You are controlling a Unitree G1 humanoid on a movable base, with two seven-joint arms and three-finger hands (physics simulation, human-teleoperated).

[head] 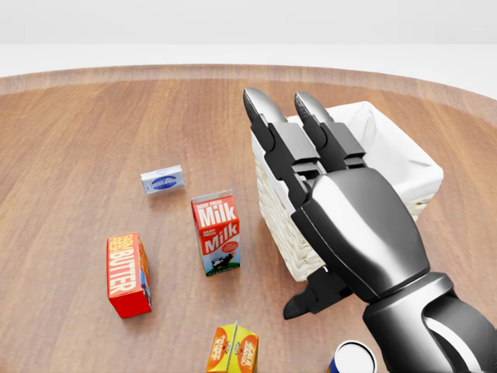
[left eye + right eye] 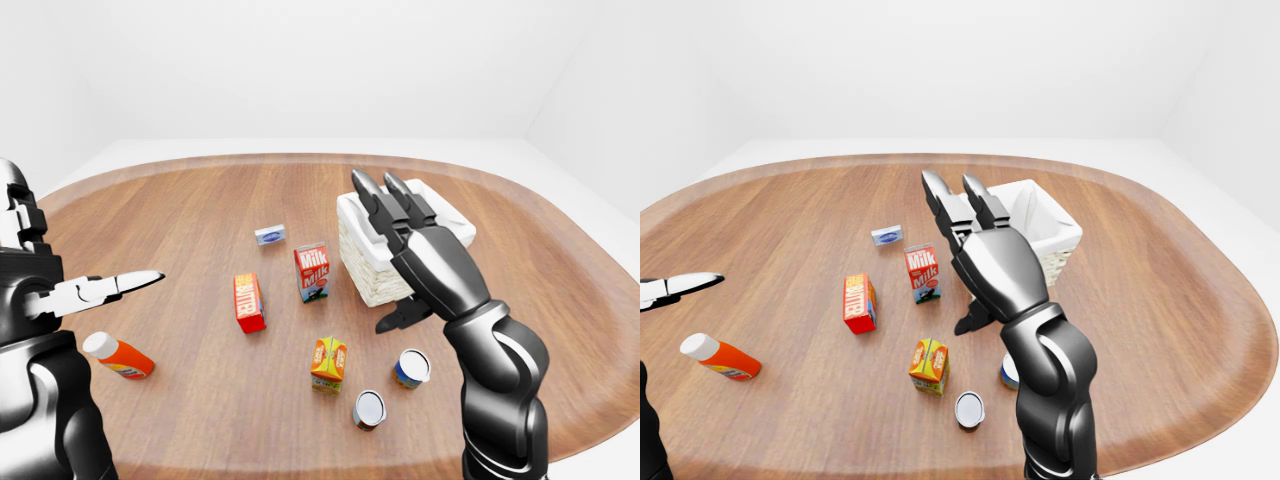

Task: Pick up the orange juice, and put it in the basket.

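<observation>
The orange juice (image 2: 329, 364), a small orange carton, stands upright on the wooden counter (image 2: 200, 200) in the lower middle of the left-eye view, untouched, so the task looks barely begun: no grasp has been made and the whole carry to the basket is left to do. The right hand (image 2: 405, 255) is raised in the right centre of that view, fingers stretched straight and spread with the thumb sticking out below, holding nothing; it hangs above the counter between the carton and the basket (image 2: 450, 222), partly covering the basket's near wall. The basket, white-lined wicker, sits at upper right of the carton and appears empty as far as its inside shows. The left hand (image 2: 70, 292) comes in at the left edge of the left-eye view, fingers extended and open, also empty, well apart from the carton. Around the juice stand a milk carton (image 2: 312, 272) and a butter box (image 2: 248, 302) above it, two tins (image 2: 390, 390) just to its lower right, a small blue packet (image 2: 269, 235) farther up, and an orange bottle (image 2: 118, 357) lying at lower left. What remains, I judge, is lowering the right hand to the carton, closing round it, and lifting it up and right over the basket rim.
</observation>
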